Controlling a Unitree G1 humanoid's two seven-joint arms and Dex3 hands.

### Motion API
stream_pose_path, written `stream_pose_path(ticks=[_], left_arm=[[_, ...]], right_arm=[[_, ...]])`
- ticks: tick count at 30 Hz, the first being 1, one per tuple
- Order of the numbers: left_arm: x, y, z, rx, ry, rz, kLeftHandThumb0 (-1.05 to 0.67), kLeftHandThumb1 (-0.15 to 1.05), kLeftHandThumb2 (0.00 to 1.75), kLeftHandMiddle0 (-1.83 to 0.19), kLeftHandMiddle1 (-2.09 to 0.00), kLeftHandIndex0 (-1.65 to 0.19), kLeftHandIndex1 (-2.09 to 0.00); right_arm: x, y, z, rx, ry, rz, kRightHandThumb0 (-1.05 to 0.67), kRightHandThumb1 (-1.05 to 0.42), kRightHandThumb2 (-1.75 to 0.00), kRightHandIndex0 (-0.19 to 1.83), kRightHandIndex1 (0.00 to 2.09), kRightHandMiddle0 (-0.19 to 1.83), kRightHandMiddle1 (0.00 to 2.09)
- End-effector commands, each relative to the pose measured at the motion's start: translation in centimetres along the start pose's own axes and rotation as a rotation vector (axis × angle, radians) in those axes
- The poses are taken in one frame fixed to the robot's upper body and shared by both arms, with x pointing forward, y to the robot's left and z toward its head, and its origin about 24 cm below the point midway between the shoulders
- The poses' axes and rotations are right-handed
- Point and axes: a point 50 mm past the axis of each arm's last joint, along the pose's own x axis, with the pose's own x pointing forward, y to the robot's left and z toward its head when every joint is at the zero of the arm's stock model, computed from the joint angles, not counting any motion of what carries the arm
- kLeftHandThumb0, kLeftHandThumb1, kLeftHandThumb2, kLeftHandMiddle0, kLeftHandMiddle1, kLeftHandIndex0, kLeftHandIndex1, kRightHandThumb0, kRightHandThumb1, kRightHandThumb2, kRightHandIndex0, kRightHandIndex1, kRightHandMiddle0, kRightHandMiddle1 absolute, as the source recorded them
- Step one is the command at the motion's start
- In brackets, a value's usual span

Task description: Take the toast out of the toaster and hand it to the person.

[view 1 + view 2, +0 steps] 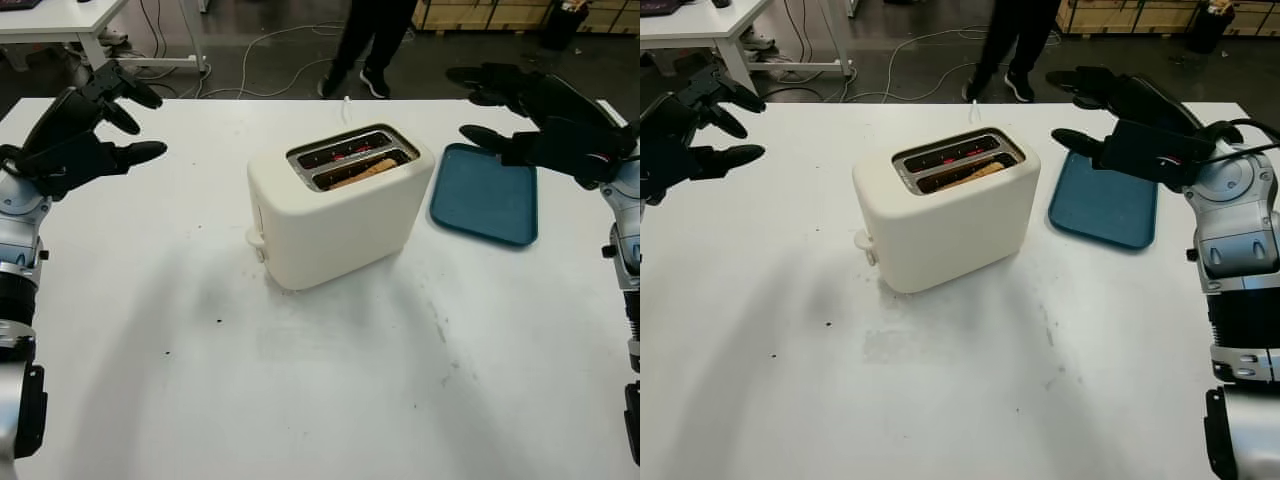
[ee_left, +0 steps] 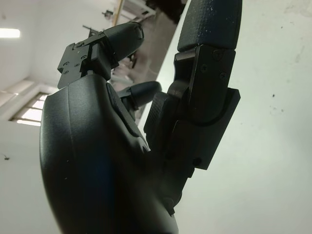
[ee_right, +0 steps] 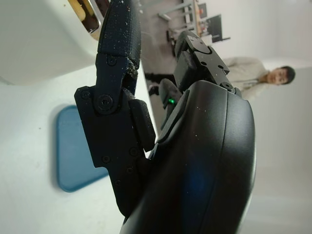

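A cream two-slot toaster [image 1: 335, 210] stands in the middle of the white table [image 1: 300, 380]. A slice of toast [image 1: 362, 172] sits low in its nearer slot, and red glows in the farther slot. My left hand [image 1: 105, 120] hovers open above the table's left side, well away from the toaster. My right hand [image 1: 515, 115] hovers open at the right, above the far end of a blue tray [image 1: 485, 200]. A person [image 1: 372, 40] stands beyond the table's far edge; the right wrist view also shows a person [image 3: 258, 73] in the background.
The blue tray lies flat just right of the toaster. Cables [image 1: 260, 60] run across the dark floor behind the table. A white desk [image 1: 70, 25] stands at the back left, wooden crates [image 1: 490, 12] at the back right.
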Motion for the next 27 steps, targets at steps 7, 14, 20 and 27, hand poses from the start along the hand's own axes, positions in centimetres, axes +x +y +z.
stream_pose_path(ticks=[7, 14, 20, 27], left_arm=[[0.06, 0.02, 0.15, -0.006, -0.012, 0.011, -1.05, 0.92, 0.26, 0.00, -1.70, 0.00, -1.41], [0.08, 0.02, 0.17, -0.003, -0.010, 0.009, -1.05, 0.92, 0.26, 0.00, -1.69, 0.00, -1.41], [0.06, 0.01, 0.25, 0.011, -0.021, 0.009, -1.05, 0.92, 0.28, 0.00, -1.70, 0.00, -1.41], [0.02, -0.05, 0.14, 0.006, -0.014, 0.014, -1.05, 0.92, 0.27, 0.00, -1.70, 0.00, -1.42]], right_arm=[[0.12, -0.38, 0.57, -0.014, -0.023, -0.018, -0.85, -0.92, -0.53, 0.02, 0.64, 0.32, 0.01], [0.07, -0.40, 0.51, -0.009, -0.023, -0.017, -0.84, -0.92, -0.54, 0.01, 0.64, 0.32, 0.00], [0.07, -0.41, 0.46, -0.009, -0.024, -0.018, -0.84, -0.92, -0.53, 0.02, 0.65, 0.32, 0.01], [-0.08, -0.43, 0.48, -0.014, -0.021, -0.022, -0.84, -0.92, -0.53, 0.01, 0.64, 0.32, 0.01]])
